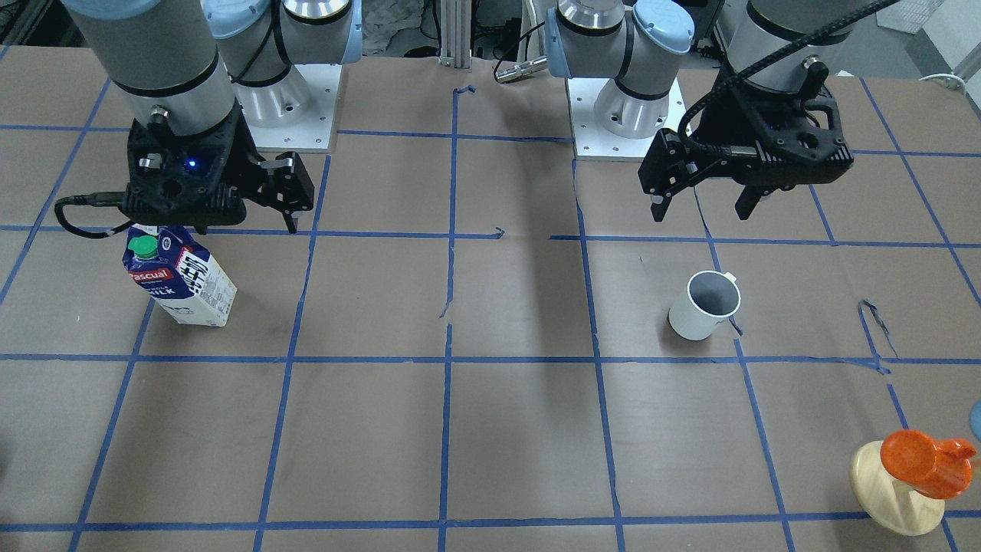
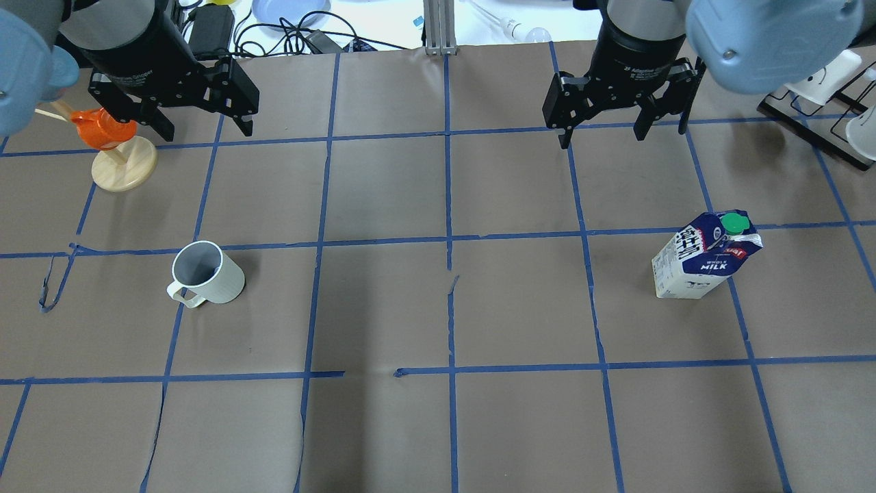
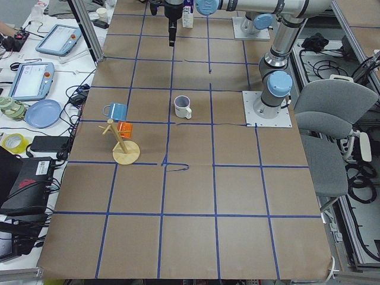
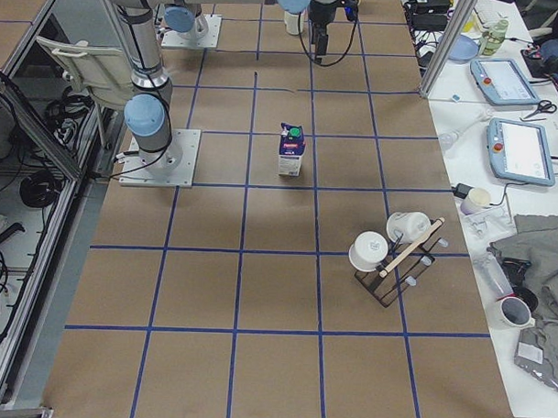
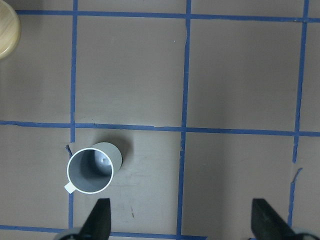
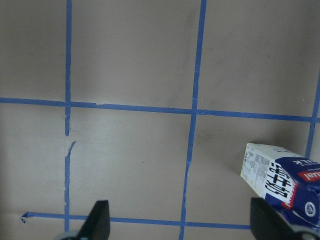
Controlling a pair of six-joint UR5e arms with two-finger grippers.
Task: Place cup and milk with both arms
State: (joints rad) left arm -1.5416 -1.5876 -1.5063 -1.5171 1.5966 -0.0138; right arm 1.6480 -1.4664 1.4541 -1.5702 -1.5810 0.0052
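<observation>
The white cup [image 2: 209,274] stands upright on the paper-covered table, handle toward the robot; it also shows in the front view [image 1: 703,307] and the left wrist view [image 5: 91,170]. My left gripper [image 2: 205,130] hangs open and empty high above the table, beyond the cup. The milk [image 2: 705,257] stands upright, blue and white with a green cap, on the right half; it also shows in the front view [image 1: 180,280] and at the right wrist view's lower right edge [image 6: 282,175]. My right gripper [image 2: 603,133] is open and empty, raised, apart from the carton.
A wooden mug tree [image 2: 123,168] with an orange mug [image 2: 102,130] stands at the far left. A black rack [image 2: 818,113] with white cups is at the far right edge. The arm bases [image 1: 283,100] stand at the robot's side.
</observation>
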